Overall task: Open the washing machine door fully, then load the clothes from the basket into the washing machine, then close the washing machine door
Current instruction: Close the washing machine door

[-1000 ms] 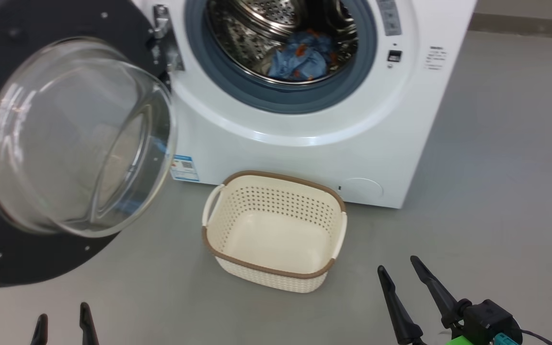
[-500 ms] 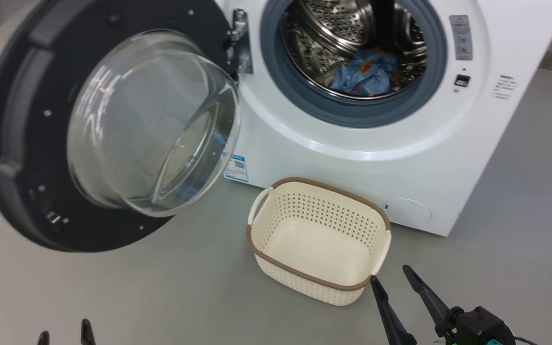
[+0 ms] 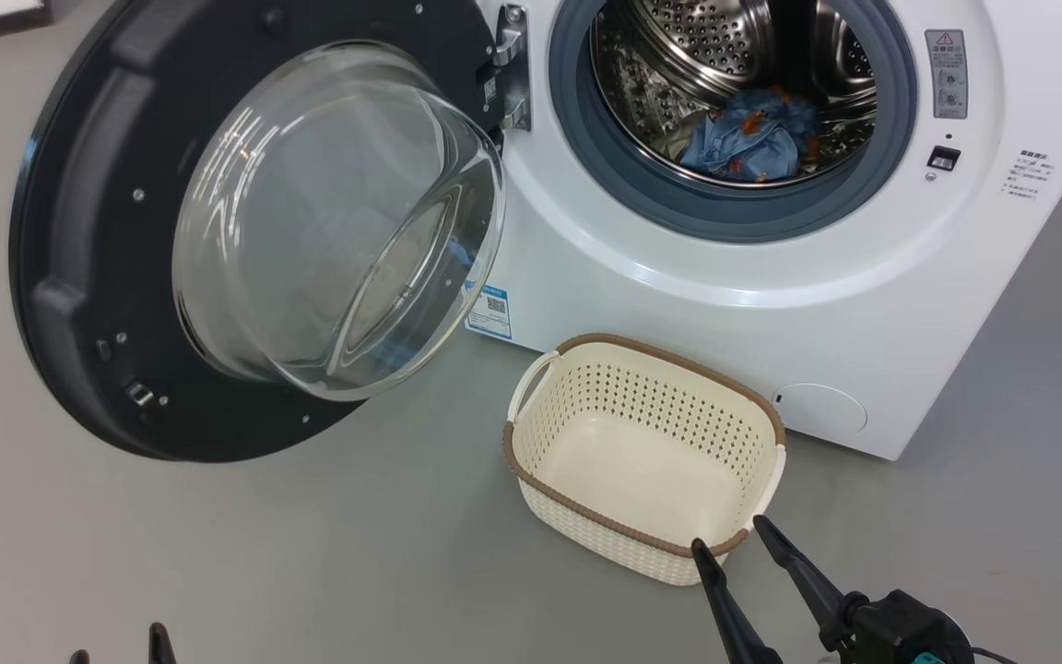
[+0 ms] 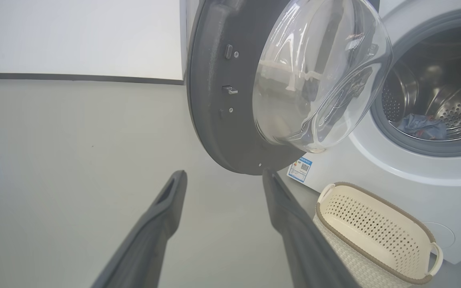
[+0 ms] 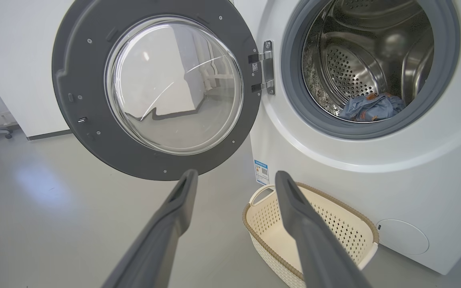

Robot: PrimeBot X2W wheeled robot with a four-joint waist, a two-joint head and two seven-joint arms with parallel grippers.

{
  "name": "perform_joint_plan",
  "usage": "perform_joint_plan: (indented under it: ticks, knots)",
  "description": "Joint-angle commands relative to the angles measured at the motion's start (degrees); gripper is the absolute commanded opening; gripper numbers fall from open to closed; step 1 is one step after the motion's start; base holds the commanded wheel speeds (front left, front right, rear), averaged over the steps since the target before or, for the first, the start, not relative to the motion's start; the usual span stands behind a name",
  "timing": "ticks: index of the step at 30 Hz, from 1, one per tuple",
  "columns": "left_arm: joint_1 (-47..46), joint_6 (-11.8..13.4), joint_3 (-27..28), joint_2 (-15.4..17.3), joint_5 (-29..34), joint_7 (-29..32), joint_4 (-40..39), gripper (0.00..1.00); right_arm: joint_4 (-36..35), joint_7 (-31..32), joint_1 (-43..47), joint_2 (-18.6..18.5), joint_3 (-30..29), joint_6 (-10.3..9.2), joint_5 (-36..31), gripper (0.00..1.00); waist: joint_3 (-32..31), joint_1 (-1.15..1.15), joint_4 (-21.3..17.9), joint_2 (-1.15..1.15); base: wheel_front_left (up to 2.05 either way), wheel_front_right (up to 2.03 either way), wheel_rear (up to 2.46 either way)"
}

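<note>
No wording is legible. On the white front of the washing machine, a blue-edged sticker with a QR code sits low on the left. Right of the drum opening, a grey label carries what looks like a red warning triangle. Farther right are tiny print lines.

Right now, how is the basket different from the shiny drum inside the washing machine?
The basket is cream plastic with a brown rim; the drum is shiny steel. The basket is empty, while the drum holds the blue clothes. The basket sits on the floor opening upward; the drum opens toward the front. Both have walls dotted with little holes.
</note>
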Motion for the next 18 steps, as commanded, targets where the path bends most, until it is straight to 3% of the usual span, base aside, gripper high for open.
perform_joint_plan:
  ticks: [1, 9, 10, 11, 12, 16, 18]
  knots:
    - [-0.8, -0.3, 2.4, -0.3, -0.2, -0.8, -1.5, 1.00, -1.2, -0.1, -2.8, 0.0, 1.6, 0.08, -0.2, 1.00, 0.3, 0.00, 0.2, 0.00, 0.00, 0.00, 0.00]
    - [-0.8, -1.3, 3.6, -1.3, 0.3, -0.8, -1.8, 1.00, -0.7, -0.2, -3.2, 0.0, 1.9, 0.08, -0.1, 1.00, 0.5, 0.00, 0.2, 0.00, 0.00, 0.00, 0.00]
    - [-0.9, -1.7, 3.9, -1.6, 0.0, -0.8, -1.9, 0.85, -0.7, -0.2, -3.2, 0.0, 1.8, 0.08, -0.1, 1.00, 0.5, 0.00, 0.2, 0.00, 0.00, 0.00, 0.00]
    - [-1.1, -2.0, 4.1, -1.9, -0.2, -0.8, -2.1, 0.46, -0.7, -0.2, -3.1, 0.0, 1.7, 0.08, -0.1, 1.00, 0.5, 0.00, 0.1, 0.00, 0.00, 0.00, 0.00]
    - [-1.3, -2.4, 4.4, -2.1, 0.0, -0.8, -2.5, 0.00, -0.7, -0.2, -3.0, 0.0, 1.5, 0.08, -0.1, 1.00, 0.5, 0.00, 0.1, 0.00, 0.00, 0.00, 0.00]
    - [-1.9, -4.1, 6.3, -3.4, -1.5, -0.8, -3.3, 0.00, -1.0, -0.2, -2.5, 0.0, 0.9, 0.08, -0.2, 1.00, 0.6, 0.00, 0.0, 0.00, 0.00, 0.00, 0.00]
    - [-3.1, -5.6, 10.3, -4.6, -5.5, -0.8, -4.6, 0.00, -1.4, -0.3, -2.1, 0.0, 0.5, 0.08, -0.2, 1.00, 0.9, 0.00, 0.0, 0.00, 0.00, 0.00, 0.00]
